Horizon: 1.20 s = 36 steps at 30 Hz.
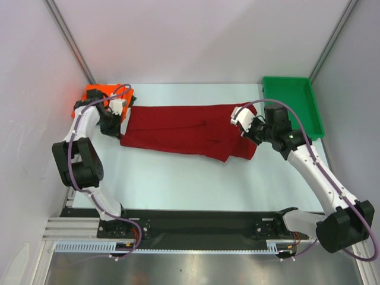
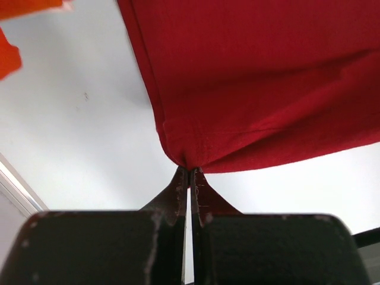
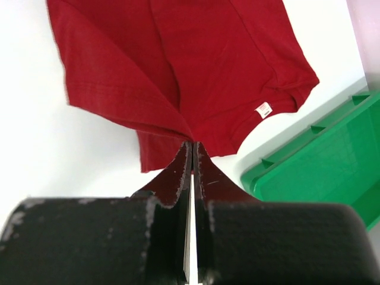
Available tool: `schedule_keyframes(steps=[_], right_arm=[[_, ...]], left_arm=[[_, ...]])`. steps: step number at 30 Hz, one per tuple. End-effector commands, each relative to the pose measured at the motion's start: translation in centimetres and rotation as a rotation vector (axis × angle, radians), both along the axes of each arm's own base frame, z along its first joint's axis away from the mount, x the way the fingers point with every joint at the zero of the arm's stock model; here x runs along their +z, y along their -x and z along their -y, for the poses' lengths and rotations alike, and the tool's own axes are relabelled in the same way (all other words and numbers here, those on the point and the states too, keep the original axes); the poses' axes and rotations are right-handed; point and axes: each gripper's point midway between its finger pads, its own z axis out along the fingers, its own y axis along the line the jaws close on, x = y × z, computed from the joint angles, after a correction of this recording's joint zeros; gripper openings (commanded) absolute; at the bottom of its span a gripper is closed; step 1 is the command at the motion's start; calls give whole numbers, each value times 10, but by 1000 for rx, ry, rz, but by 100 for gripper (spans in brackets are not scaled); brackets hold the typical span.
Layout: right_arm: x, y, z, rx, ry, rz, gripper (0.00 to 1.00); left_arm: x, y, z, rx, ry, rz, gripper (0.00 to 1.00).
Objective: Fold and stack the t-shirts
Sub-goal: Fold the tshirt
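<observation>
A dark red t-shirt (image 1: 178,129) lies stretched across the middle of the table, folded lengthwise. My left gripper (image 1: 117,127) is shut on the shirt's left corner; in the left wrist view (image 2: 190,170) the cloth (image 2: 255,83) hangs from the pinched tips. My right gripper (image 1: 249,132) is shut on the shirt's right end near the collar; in the right wrist view (image 3: 193,143) the shirt (image 3: 196,71) spreads out beyond the tips, with a white neck label (image 3: 263,110). An orange t-shirt (image 1: 95,95) lies folded at the far left corner, also showing in the left wrist view (image 2: 18,35).
A green plastic tray (image 1: 295,104) stands at the far right, just behind my right gripper, also showing in the right wrist view (image 3: 332,166). White walls close in the table on the left, back and right. The black rail with the arm bases (image 1: 196,228) runs along the near edge.
</observation>
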Motion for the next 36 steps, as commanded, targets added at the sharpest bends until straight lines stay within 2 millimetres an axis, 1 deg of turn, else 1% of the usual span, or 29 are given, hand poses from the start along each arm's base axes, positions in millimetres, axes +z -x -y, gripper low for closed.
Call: schedule_keyframes(steps=[1, 3, 4, 6, 7, 8, 10, 11, 12, 13, 14, 15, 16, 17, 18, 19, 20, 21, 22, 23, 24, 25, 26, 27, 28, 29, 31, 34, 36], right_arm=[[24, -28, -4, -11, -7, 88, 0], [19, -39, -4, -13, 3, 84, 0], [18, -44, -4, -17, 5, 81, 0], [24, -56, -5, -23, -6, 98, 0], [17, -65, -5, -31, -4, 85, 0], [24, -73, -6, -35, -13, 99, 0], [15, -91, -8, -40, -9, 77, 0], [12, -100, -5, -47, -8, 67, 0], [25, -113, -6, -49, -13, 100, 0], [26, -124, -6, -52, -14, 111, 0], [4, -142, -4, -65, -6, 66, 0], [19, -160, -6, -70, -18, 104, 0], [9, -175, -7, -72, -13, 92, 0], [-17, -195, -6, -93, 12, 52, 0], [-7, -216, -4, -119, 6, 83, 5], [-10, -226, -1, -155, 18, 78, 27], [-22, -232, -2, -175, 17, 42, 34], [-16, -233, -3, -190, 10, 43, 38], [-12, -231, -3, -207, -6, 42, 46], [-6, -227, -4, -219, -37, 41, 54], [7, -217, -7, -212, -60, 57, 55], [-1, -205, -13, -185, -73, 31, 56], [-5, -195, -18, -169, -77, 8, 57], [-4, -185, -24, -144, -82, -7, 57], [-14, -169, -37, -90, -90, -63, 57], [-33, -155, -43, -57, -79, -121, 57], [-56, -138, -56, -9, -61, -193, 57], [-83, -133, -66, 13, -50, -263, 57], [-84, -141, -69, 11, -55, -261, 58]], left_arm=[[9, -16, -2, -19, -3, 21, 1], [13, -24, -5, -14, -4, 29, 0], [6, -26, -4, -15, 1, 8, 0], [9, -36, -5, -11, 2, 17, 0], [9, -39, -5, -12, 2, 14, 0], [8, -46, -6, -10, 0, 14, 0], [6, -51, -4, -17, 1, 3, 1], [5, -61, -5, -19, -3, 7, 0], [5, -64, -5, -18, -4, -1, 1], [3, -69, -4, -20, -3, -7, 0], [3, -82, -7, -12, -6, 2, 0], [-1, -84, -7, -9, -5, -19, 0], [-3, -89, -7, -10, -8, -27, 1], [7, -102, -9, -2, -14, 7, 5], [-7, -104, -9, 4, -14, -36, 14], [-6, -109, -9, 12, -20, -32, 30], [-3, -113, -9, 15, -31, -20, 34], [6, -116, -8, 9, -35, 11, 36], [12, -115, -6, -4, -41, 30, 38], [7, -109, -5, -5, -44, 16, 38], [23, -111, -6, -1, -56, 69, 39], [25, -108, -6, -2, -59, 77, 40], [16, -97, -3, -7, -51, 50, 40], [19, -96, -1, -15, -49, 68, 40], [26, -92, 4, -33, -52, 84, 40], [17, -82, 9, -46, -38, 55, 40], [8, -75, 17, -73, -37, 37, 41], [-15, -63, 20, -73, -30, -37, 40], [-31, -57, 19, -65, -33, -76, 40]])
